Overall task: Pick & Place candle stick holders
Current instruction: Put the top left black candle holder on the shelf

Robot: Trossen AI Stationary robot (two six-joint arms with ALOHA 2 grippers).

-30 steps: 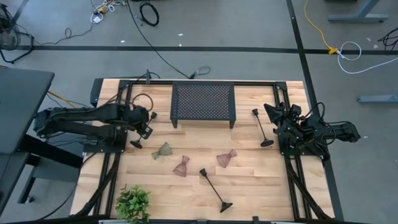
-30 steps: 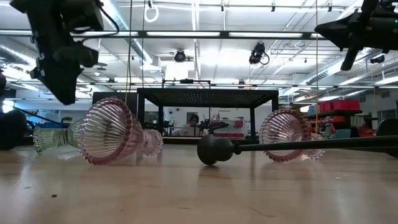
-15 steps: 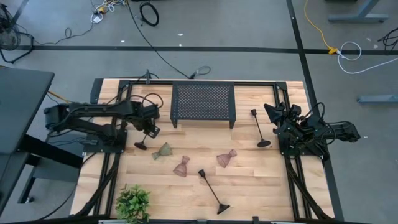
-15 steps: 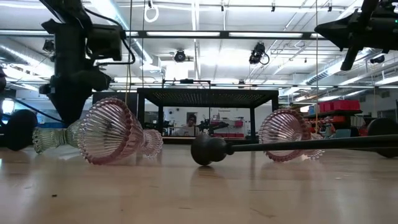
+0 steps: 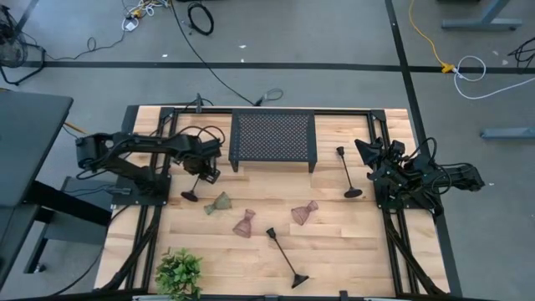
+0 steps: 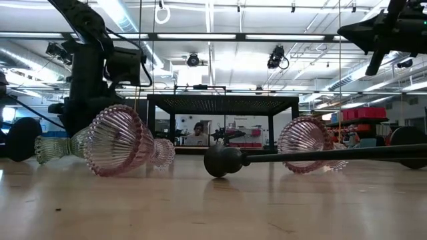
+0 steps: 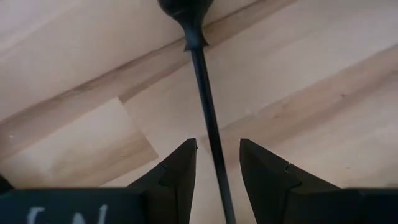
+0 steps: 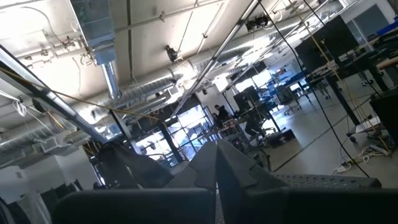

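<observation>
Simply thin black stem (image 7: 208, 124), bulbous end

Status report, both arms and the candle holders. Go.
Left gripper open, straddling a black stem holder lying by the rack. Right gripper shut, parked at the table's right edge. Nothing blocking the grasp.

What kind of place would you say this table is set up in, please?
Probably a robotics lab in an industrial hall: the wooden table stands on a bare concrete floor with loose cables, and the low view shows exposed ceiling ducts, strip lights and more workbenches beyond the black mesh rack.
</observation>
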